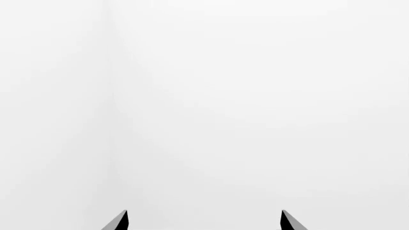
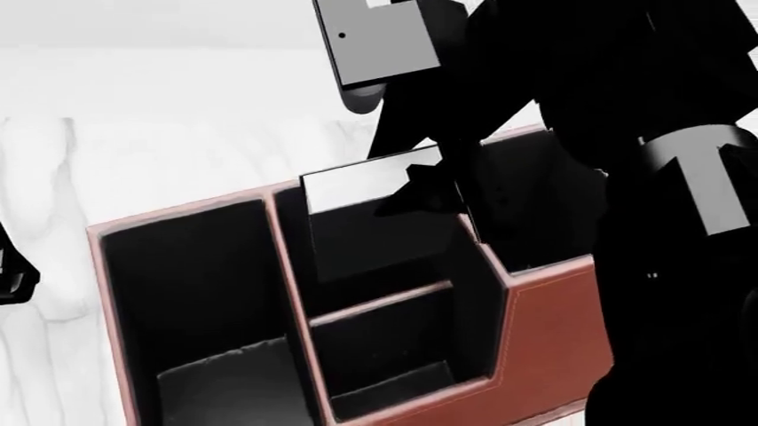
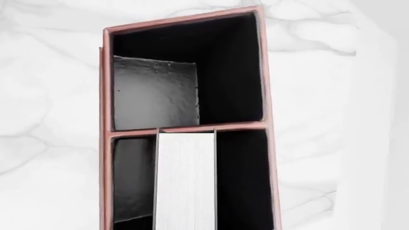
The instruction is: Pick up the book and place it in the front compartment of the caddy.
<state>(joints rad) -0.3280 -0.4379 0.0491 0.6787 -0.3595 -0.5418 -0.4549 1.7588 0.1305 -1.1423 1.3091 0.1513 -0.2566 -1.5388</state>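
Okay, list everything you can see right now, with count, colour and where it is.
Thick black book with white page edge: one, black and white, upright in the reddish-brown caddy's middle section, held at its top edge.
Reddish-brown leather-look caddy with black lining: one, on the marble surface, below the right arm.
Front compartment: one, black-lined, empty.
White marble-look surface: one, under and around the caddy.
Right gripper: one, black, clamped on the book's top edge.
Left gripper: one, dark fingertips apart, facing a blank white background.
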